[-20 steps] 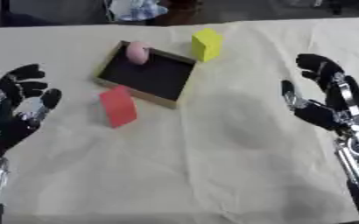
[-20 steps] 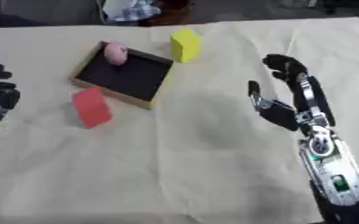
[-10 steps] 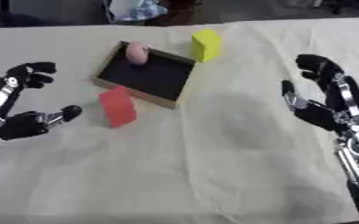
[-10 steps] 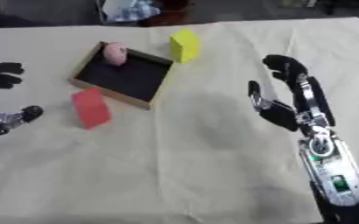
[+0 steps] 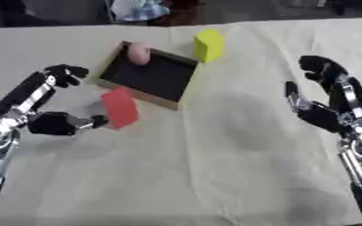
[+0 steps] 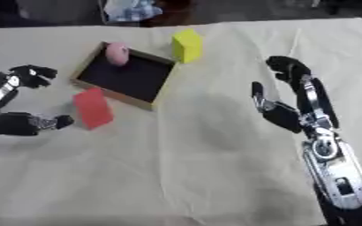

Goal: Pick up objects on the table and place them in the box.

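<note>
A red block (image 5: 119, 107) stands on the cloth just in front of the box's near corner. The box (image 5: 149, 76) is shallow, black inside with a wooden rim, and a pink object (image 5: 138, 53) lies at its far corner. A yellow block (image 5: 208, 44) stands upright past the box on its right. My left hand (image 5: 51, 122) is open, its thumb close to the red block's left side and its fingers (image 5: 65, 73) spread above; nothing is held. My right hand (image 5: 323, 108) hangs open at the right, far from all objects.
The table is covered with a beige cloth (image 5: 215, 167). Crumpled blue and white fabric (image 5: 141, 9) lies past the far edge. The far side beyond the table is dark.
My left hand has moved right and inward from the left edge and turned its spread fingers and thumb toward the red block. The right hand and the blocks stay put.
</note>
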